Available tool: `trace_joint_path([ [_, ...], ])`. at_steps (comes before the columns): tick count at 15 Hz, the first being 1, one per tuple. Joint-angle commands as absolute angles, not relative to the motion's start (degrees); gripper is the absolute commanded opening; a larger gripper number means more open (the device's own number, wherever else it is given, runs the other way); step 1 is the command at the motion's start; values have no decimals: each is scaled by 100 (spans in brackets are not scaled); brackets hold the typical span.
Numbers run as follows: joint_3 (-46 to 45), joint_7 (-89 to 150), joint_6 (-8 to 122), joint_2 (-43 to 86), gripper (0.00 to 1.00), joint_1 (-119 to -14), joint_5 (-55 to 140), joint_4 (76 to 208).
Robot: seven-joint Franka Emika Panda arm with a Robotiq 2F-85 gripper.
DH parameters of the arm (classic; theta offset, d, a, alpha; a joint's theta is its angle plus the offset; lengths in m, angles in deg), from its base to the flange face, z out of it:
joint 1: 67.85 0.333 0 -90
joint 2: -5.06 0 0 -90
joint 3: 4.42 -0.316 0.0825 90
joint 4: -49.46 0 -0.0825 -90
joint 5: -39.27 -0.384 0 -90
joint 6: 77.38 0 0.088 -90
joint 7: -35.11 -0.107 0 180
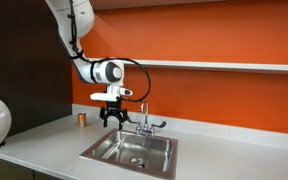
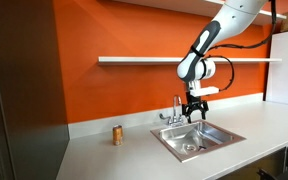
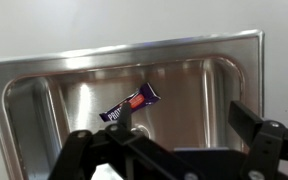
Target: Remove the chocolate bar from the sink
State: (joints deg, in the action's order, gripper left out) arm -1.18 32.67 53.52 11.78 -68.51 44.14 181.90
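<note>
The chocolate bar (image 3: 130,103) is a small flat bar in a dark purple wrapper with an orange-red patch. It lies at an angle on the floor of the steel sink (image 3: 124,52). My gripper (image 3: 184,118) is open and empty, with one finger close to the bar in the wrist view and the other well to its right. In both exterior views the gripper (image 1: 112,117) (image 2: 195,113) hangs above the back of the sink (image 1: 134,150) (image 2: 194,140), beside the faucet (image 1: 144,122) (image 2: 177,108). I can just make out the bar in the second exterior view, but not in the first.
A small orange-brown cylinder (image 1: 82,119) (image 2: 117,134) stands on the white counter (image 1: 44,145) beside the sink. An orange wall with a shelf (image 2: 154,60) rises behind the faucet. The drain (image 1: 137,160) sits in the basin floor.
</note>
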Motion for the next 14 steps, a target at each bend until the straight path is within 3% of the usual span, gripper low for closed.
trace_joint_path([
  [1, -49, 3162, 5680, 1571, 100, -6934, 4571, 18025],
  [14, 140, 3228, 6070, 2897, 100, -6934, 4598, 17140],
])
